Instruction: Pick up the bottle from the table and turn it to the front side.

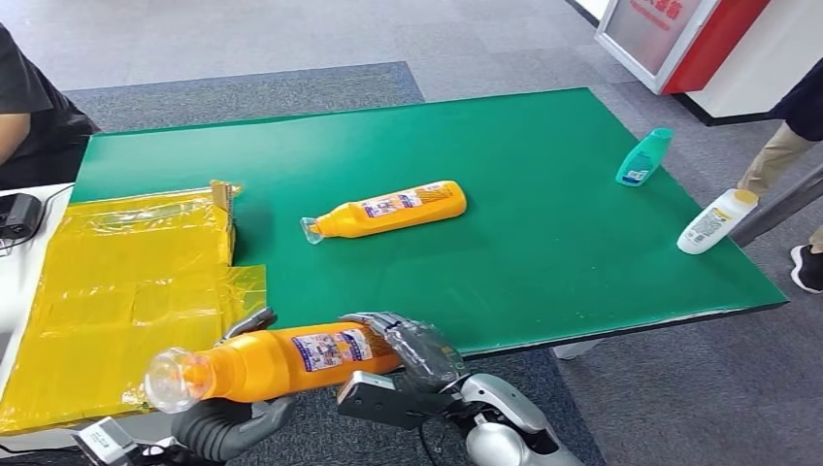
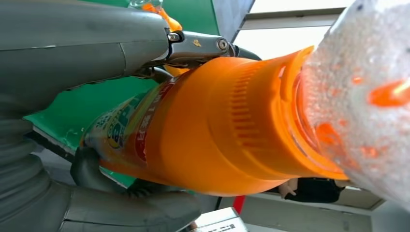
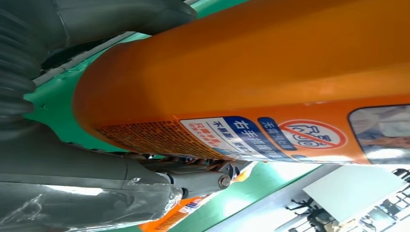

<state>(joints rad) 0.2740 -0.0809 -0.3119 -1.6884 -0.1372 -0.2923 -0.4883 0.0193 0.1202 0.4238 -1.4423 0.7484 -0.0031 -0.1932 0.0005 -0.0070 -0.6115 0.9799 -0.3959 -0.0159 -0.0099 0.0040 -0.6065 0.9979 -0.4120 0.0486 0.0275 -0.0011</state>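
Note:
I hold an orange bottle (image 1: 281, 361) level, just in front of the green table's (image 1: 543, 272) near edge, with its clear cap (image 1: 173, 381) pointing to my left. Its printed label faces up toward the head view. My left hand (image 1: 233, 422) cradles it from below near the neck, thumb over the body (image 2: 217, 135) and hand (image 2: 72, 48) wrapped round. My right hand (image 1: 412, 351) grips the base end; the bottle (image 3: 241, 72) lies between that hand's (image 3: 72, 183) thumb and fingers.
A second orange bottle (image 1: 388, 209) lies mid-table. A teal bottle (image 1: 643, 157) and a white bottle with a yellow cap (image 1: 716, 220) stand at the right edge. A cardboard box covered in yellow tape takes up the left side. People stand at the far left (image 1: 29, 116) and right (image 1: 786, 146).

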